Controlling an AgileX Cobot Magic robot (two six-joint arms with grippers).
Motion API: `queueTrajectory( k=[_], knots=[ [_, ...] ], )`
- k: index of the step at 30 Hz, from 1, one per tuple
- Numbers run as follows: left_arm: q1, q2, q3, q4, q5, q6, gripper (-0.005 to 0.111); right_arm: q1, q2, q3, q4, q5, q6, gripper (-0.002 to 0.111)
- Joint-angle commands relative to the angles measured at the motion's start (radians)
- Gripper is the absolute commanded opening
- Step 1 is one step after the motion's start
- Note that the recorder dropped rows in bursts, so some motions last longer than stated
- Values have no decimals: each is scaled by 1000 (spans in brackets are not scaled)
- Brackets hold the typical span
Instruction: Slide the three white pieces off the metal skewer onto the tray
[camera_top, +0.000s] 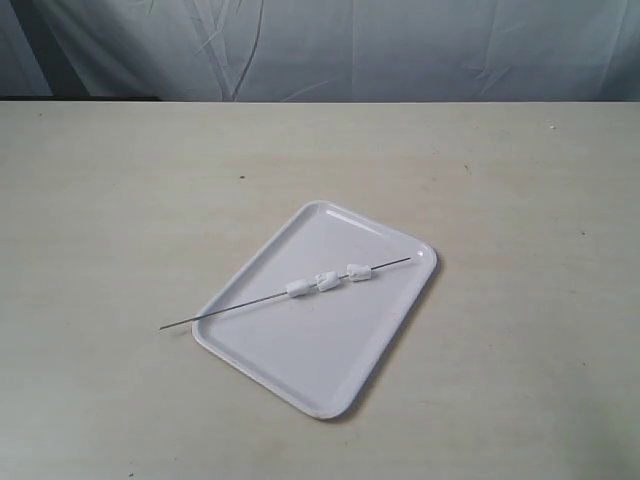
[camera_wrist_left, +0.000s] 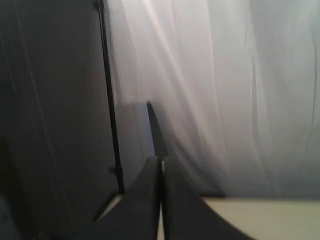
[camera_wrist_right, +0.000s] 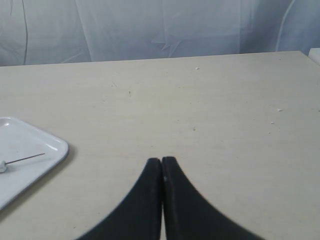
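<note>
The white tray (camera_top: 300, 360) lies at an angle on the pale table. Across it rests the thin metal skewer (camera_top: 240, 304), one end sticking out past the tray's left rim. The three white pieces (camera_top: 328, 280) are threaded on the skewer close together over the tray. Neither arm shows in the exterior view. My right gripper (camera_wrist_right: 161, 161) is shut and empty above bare table, with a corner of the tray (camera_wrist_right: 55, 145) and the skewer tip (camera_wrist_right: 27, 158) off to its side. My left gripper (camera_wrist_left: 161, 161) is shut and empty, facing a white curtain.
A pale curtain (camera_top: 320, 45) hangs behind the table's far edge. In the left wrist view a dark stand pole (camera_wrist_left: 111, 100) rises beside the curtain, and a strip of table (camera_wrist_left: 270, 217) shows below.
</note>
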Motion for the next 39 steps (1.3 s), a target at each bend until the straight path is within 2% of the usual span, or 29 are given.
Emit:
queueTrajectory(
  k=[1, 5, 11, 20, 22, 28, 34, 36, 39],
  knots=[
    [-18, 136, -6, -324, 207, 278, 0, -5, -6, 7, -1, -6, 0, -1],
    [-18, 244, -6, -486, 275, 319, 0, -5, -6, 7, -1, -6, 0, -1],
    [-18, 388, 0, -506, 307, 319, 0, -5, -6, 7, -1, -6, 0, -1],
    [-18, 526, 131, -568, 143, 334, 0, -5, -6, 7, -1, -6, 0, -1],
    [-18, 567, 155, -614, 123, 388, 0, -5, -6, 7, -1, -6, 0, -1],
    [-18, 685, 160, -920, 143, 682, 0, -5, -6, 7, -1, -6, 0, -1],
    [-18, 728, 160, -908, 171, 712, 0, -5, -6, 7, -6, -8, 0, -1],
    [-18, 727, 160, -908, 165, 712, 0, -5, -6, 7, -32, -46, 0, -1],
    [-18, 743, 160, -919, 170, 712, 0, -5, -6, 7, -13, -256, 0, -1]
  ],
)
